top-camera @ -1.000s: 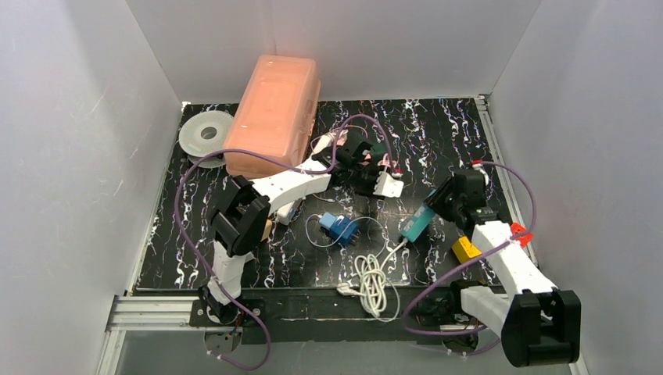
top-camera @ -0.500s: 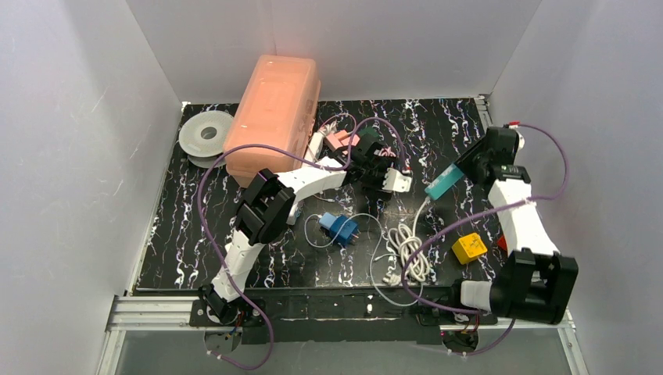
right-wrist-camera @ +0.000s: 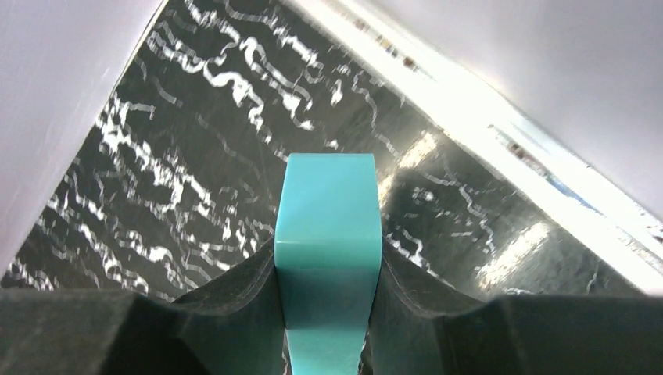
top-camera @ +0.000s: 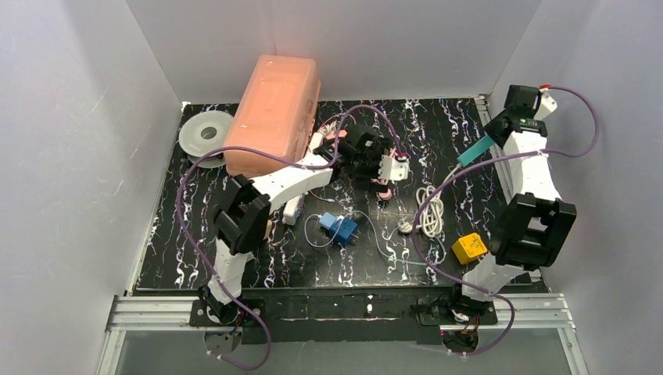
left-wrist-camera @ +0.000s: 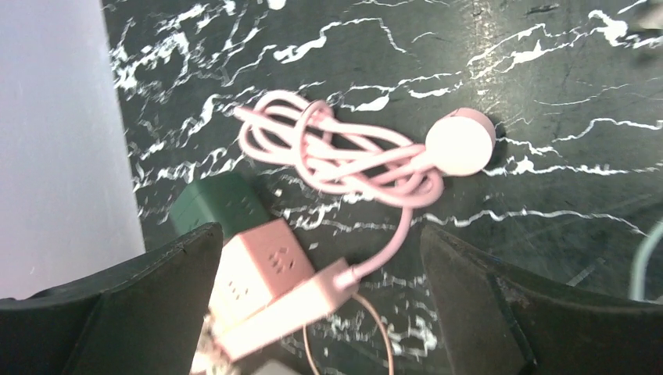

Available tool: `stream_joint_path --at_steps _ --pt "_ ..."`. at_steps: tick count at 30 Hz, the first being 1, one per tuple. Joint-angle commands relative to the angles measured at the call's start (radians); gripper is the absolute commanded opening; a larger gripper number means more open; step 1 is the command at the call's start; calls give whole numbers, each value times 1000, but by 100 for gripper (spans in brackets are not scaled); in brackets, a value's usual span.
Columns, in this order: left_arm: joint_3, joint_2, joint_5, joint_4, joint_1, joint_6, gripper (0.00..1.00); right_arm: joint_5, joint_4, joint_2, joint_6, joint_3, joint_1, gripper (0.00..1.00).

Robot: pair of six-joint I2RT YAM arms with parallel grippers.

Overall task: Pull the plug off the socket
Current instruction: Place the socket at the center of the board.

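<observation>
In the left wrist view a pink socket cube [left-wrist-camera: 254, 266] lies on the black table with a flat pink plug piece [left-wrist-camera: 293, 308] against its lower side. The blur hides whether it is seated. Its pink cable [left-wrist-camera: 344, 156] is coiled beyond. My left gripper [left-wrist-camera: 320, 312] hangs open above them, touching nothing; from above it [top-camera: 381, 173] sits mid-table. My right gripper [right-wrist-camera: 328, 258] is shut on a teal block [right-wrist-camera: 328, 211], held high at the far right [top-camera: 472, 151]. A white cable [top-camera: 428, 209] trails from the block down to the table.
A dark green cube [left-wrist-camera: 215, 205] lies next to the pink one. A large pink box [top-camera: 274, 113] and a clear spool [top-camera: 205, 137] stand at the back left. A blue adapter [top-camera: 340, 228] and a yellow block [top-camera: 469, 248] lie near the front. White walls close in on both sides.
The left gripper has opened wide above the pink cube. The right arm swung up and to the far right with the teal block, dragging the white cable coil rightward across the table.
</observation>
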Motion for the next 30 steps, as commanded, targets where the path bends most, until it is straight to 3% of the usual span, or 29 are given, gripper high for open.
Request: stream_joint_path --at_steps 1,8,10,12,13,15,24,30 --pt "54 -171 -59 -158 27 -114 98 73 -47 69 9 141 -39 1" --pt "40 -317 -28 -440 96 -188 98 -5 -199 222 14 204 -22 4" --pt "26 -366 -16 -500 110 -215 98 4 -179 209 15 151 -4 21" --pt "23 -401 -15 -557 117 -248 98 2 -175 198 25 118 6 54" --pt "30 -416 -20 -586 119 -267 98 -9 -186 194 36 115 7 65" --pt "64 -432 -39 -646 121 -317 98 -26 -218 184 41 124 17 72" --pt "302 -411 -88 -955 161 -518 98 -3 -346 26 21 171 111 84" --pt "328 -421 16 -1069 256 -628 98 36 -287 -232 -60 39 378 86"
